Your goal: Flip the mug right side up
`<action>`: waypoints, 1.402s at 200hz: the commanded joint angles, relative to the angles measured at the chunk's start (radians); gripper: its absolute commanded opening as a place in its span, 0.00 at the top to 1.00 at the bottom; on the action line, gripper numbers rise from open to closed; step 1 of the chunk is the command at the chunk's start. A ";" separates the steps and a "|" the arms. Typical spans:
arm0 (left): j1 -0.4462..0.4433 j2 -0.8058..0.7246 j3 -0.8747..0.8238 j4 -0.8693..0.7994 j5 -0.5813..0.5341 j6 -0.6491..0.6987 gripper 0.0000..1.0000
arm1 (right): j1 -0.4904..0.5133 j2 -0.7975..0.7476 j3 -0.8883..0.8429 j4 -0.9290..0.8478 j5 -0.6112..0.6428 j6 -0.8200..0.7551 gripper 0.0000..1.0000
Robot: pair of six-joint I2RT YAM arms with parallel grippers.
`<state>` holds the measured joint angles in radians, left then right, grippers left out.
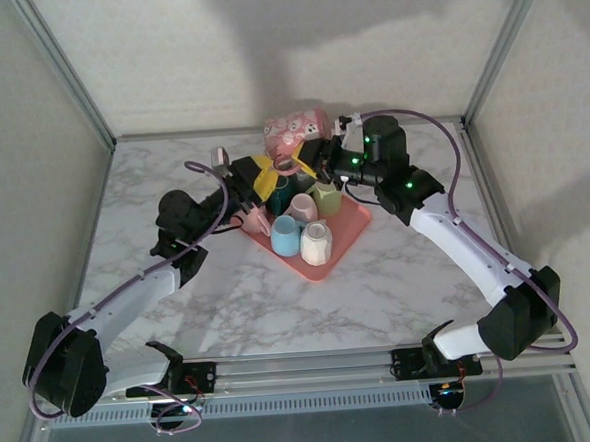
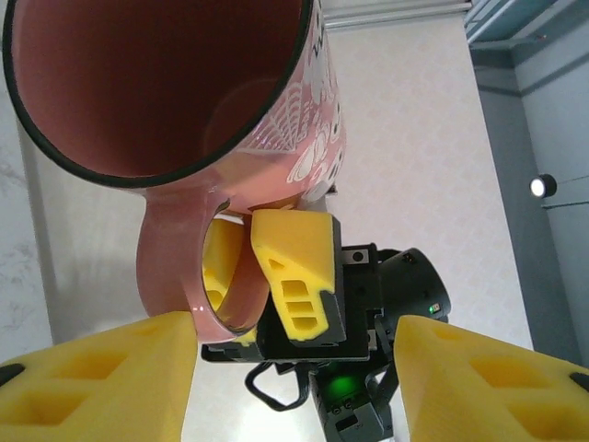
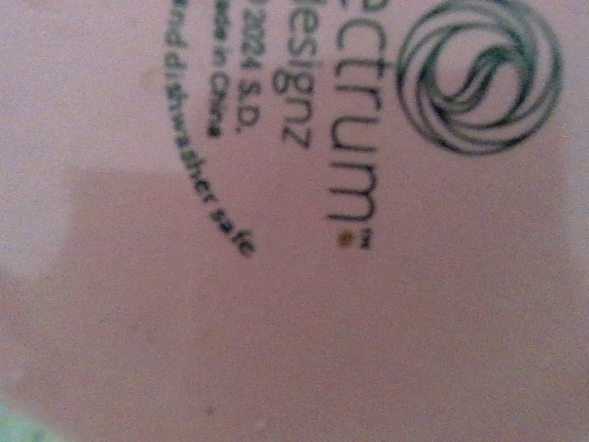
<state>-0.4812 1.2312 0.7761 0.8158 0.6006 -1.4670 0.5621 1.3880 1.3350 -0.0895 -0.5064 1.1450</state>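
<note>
From my left wrist, the mug's [image 2: 166, 83] handle [image 2: 170, 276] hides part of one finger of my right pincer [image 2: 253, 226]. The rim above that pincer runs off the top and left edges. On my right wrist camera the mug's underside is blurred, its print [image 3: 368, 184] cut off at the top.

Pink white-patterned mug [image 2: 166, 83], yellow fingers [image 2: 296, 267]

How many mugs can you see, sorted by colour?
Pink ceramic mugs: 3 (flowery pink mug held up, pale pink mug, salmon pink mug)
Light blue ceramic mug: 1
Dark teal ceramic mug: 1
Green ceramic mug: 1
White ceramic mug: 1
Grey ceramic mug: 1
Total: 8
</note>
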 commanded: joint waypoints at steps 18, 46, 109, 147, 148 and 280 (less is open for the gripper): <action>-0.020 0.019 0.019 0.063 -0.007 -0.008 0.42 | 0.005 -0.013 0.016 0.179 -0.054 0.015 1.00; -0.020 -0.006 0.027 -0.094 -0.021 0.017 0.41 | 0.005 -0.018 0.018 0.166 -0.039 0.006 1.00; -0.020 0.003 0.031 -0.095 -0.029 -0.024 0.38 | 0.014 -0.002 0.018 0.177 -0.046 0.021 1.00; -0.023 0.047 -0.011 0.177 -0.050 -0.188 0.44 | 0.026 0.003 0.004 0.183 -0.053 0.025 1.00; -0.023 0.048 -0.011 0.179 -0.049 -0.189 0.44 | 0.025 0.003 0.004 0.183 -0.054 0.026 1.00; -0.029 0.086 -0.013 0.211 -0.072 -0.159 0.64 | 0.039 -0.004 -0.020 0.187 -0.089 0.042 1.00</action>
<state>-0.5026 1.3159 0.7689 0.9501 0.5480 -1.6337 0.5880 1.4082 1.3170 0.0021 -0.5556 1.2167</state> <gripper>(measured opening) 0.385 0.201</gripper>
